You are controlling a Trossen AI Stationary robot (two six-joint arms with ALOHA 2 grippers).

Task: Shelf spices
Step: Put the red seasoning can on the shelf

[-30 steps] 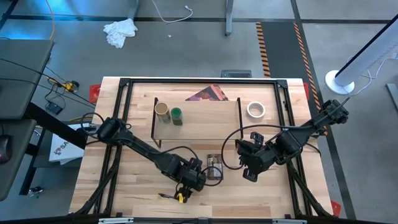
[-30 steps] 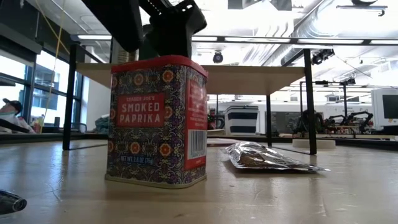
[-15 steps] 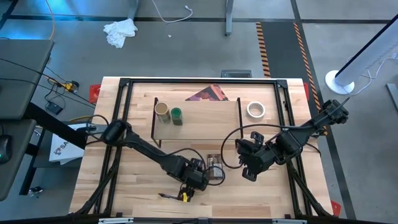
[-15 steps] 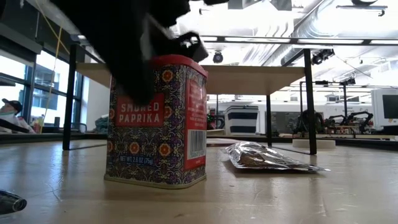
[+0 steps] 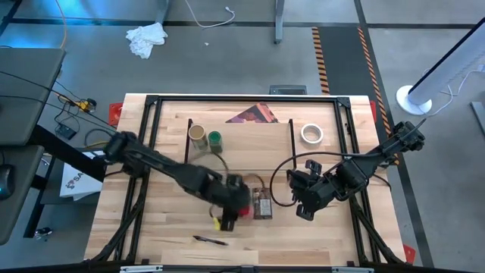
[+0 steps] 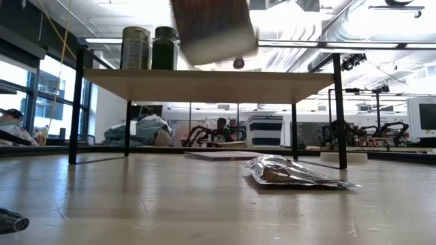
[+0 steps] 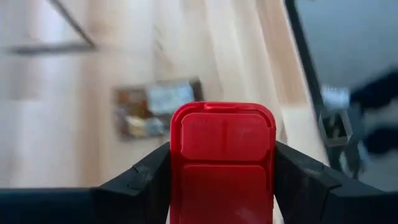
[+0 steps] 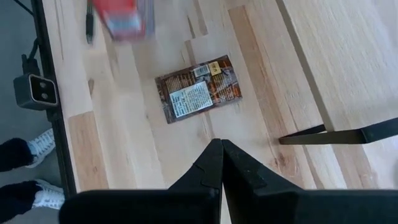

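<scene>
The red tin [image 5: 241, 206] hangs above the table's middle, with my left gripper [image 7: 222, 186] shut on it. In the low view its base [image 6: 212, 30] shows blurred, higher than the shelf's board. The shelf [image 5: 254, 142] stands at the far middle on thin black legs. On its left end stand a tan-topped jar [image 5: 197, 134] and a green-lidded jar [image 5: 215, 139]. The flat packet [image 5: 262, 205] lies on the table right beside the tin. My right gripper [image 8: 221, 152] hovers shut above the table, right of the packet, holding nothing. My left gripper pinches the red tin between its two fingers [image 7: 146, 180], one on each of two opposite side walls [image 7: 176, 177] just below the red lid. The fingers come from above, slanting down. The tin is lifted clear of the table, lid toward the wrist.
A white tape roll [image 5: 311, 134] lies right of the shelf, and a dark reddish card [image 5: 254, 114] behind it. A pen [image 5: 208, 240] lies near the front edge. Bare wood shows on the shelf's right half [image 5: 265, 144].
My left gripper came down around the red tin, took hold of it and raised it off the table to above the height of the shelf's board, drifting a little toward the far edge. The packet has stayed where it was.
</scene>
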